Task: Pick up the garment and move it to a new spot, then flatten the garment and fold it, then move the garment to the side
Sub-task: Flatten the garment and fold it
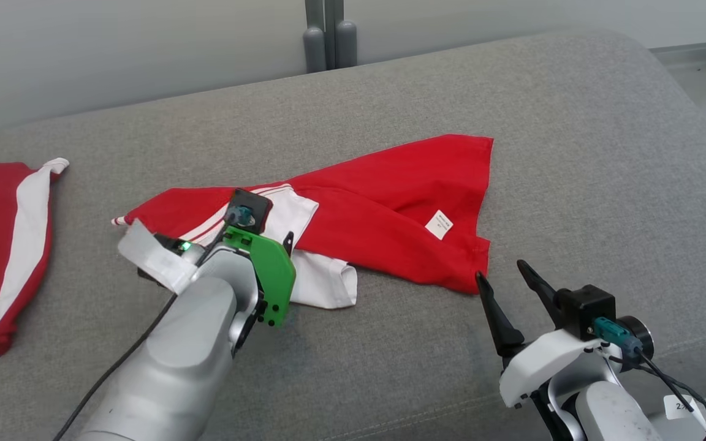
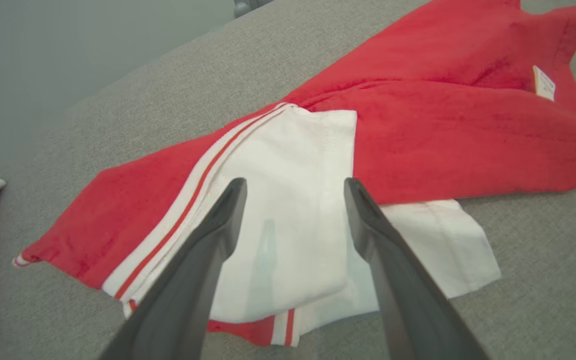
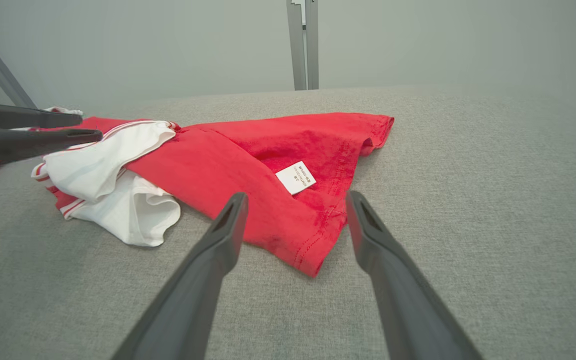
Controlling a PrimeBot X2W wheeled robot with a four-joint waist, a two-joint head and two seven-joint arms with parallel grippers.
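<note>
The garment (image 1: 390,202), red with a white sleeve (image 1: 328,282) and striped trim, lies crumpled near the middle of the grey cushion (image 1: 604,153) in the head view. Its length runs from 8 o'clock to 2 o'clock; the far red corner points to 1 o'clock and a lower hem corner to 5 o'clock, with a white label (image 1: 439,224) just inside that hem. The left gripper (image 2: 294,184) is over the garment's 8 o'clock end, released, its two fingers spread wide above the white sleeve with nothing clamped between them; whether the tips touch the cloth I cannot tell. The right gripper (image 1: 500,271) is at 5 o'clock of the garment, just beside the hem corner, jaws wide apart and empty; in the right wrist view that corner lies in line with the gap between the fingers, contact unclear. A second red-and-white garment (image 1: 3,245) lies at 9 o'clock of the head view, cut by the picture's edge, well apart from the first with a band of bare cushion between them. Bare cushion spreads broadly from 12 to 3 o'clock of the garment; a wide strip also lies at 6 o'clock. The cushion's back edge meets the wall at 12 o'clock, where a grey post (image 1: 328,37) stands; its side rounds off at 3 o'clock.
</note>
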